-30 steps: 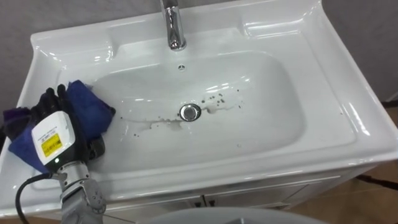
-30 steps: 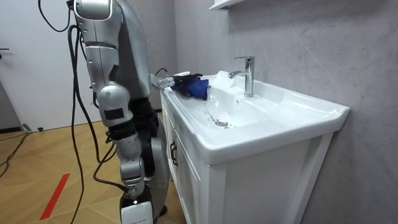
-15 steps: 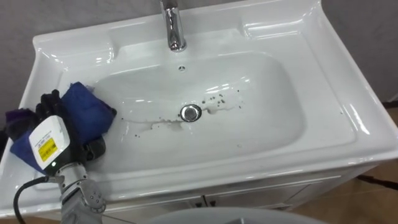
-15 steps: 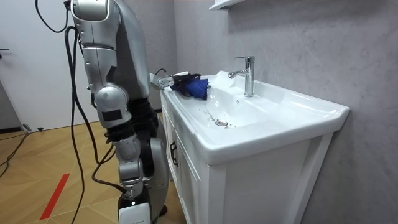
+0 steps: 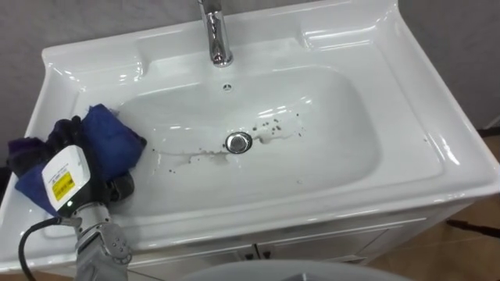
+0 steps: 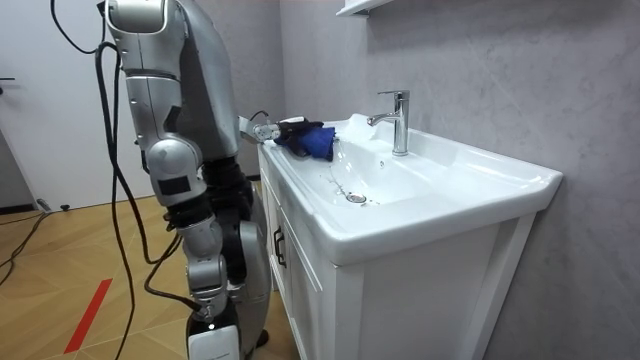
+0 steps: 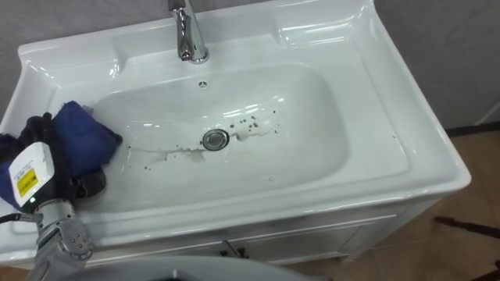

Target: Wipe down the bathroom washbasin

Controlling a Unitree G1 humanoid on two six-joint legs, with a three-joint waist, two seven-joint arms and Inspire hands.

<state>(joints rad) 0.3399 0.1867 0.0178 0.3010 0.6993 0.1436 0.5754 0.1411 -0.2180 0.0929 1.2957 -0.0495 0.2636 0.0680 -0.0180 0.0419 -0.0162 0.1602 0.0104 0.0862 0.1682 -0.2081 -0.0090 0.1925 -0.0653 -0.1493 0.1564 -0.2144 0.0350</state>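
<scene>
A white basin [image 5: 336, 168] has dark specks and a brownish smear [image 5: 269, 125] around its metal drain [image 5: 239, 141]. A dark blue cloth [image 5: 116, 142] lies bunched on the basin's left slope and rim. My left hand [image 5: 69, 142], black-fingered, rests on the cloth there, with fingers over it and the thumb [image 5: 119, 187] curled beneath. In the room view the cloth [image 6: 312, 141] sits at the sink's far corner. My right hand [image 6: 212, 338] hangs by my side at the room view's lower edge.
A chrome tap [image 5: 215, 35] stands at the back centre of the sink. Wide flat rims run along the basin's right [image 5: 441, 140] and back. The white cabinet [image 6: 330, 290] carries the sink, and a grey wall stands behind it.
The left hand and cloth stay at the left rim with hardly any shift. In the room view my upper body has eased slightly toward the left.
</scene>
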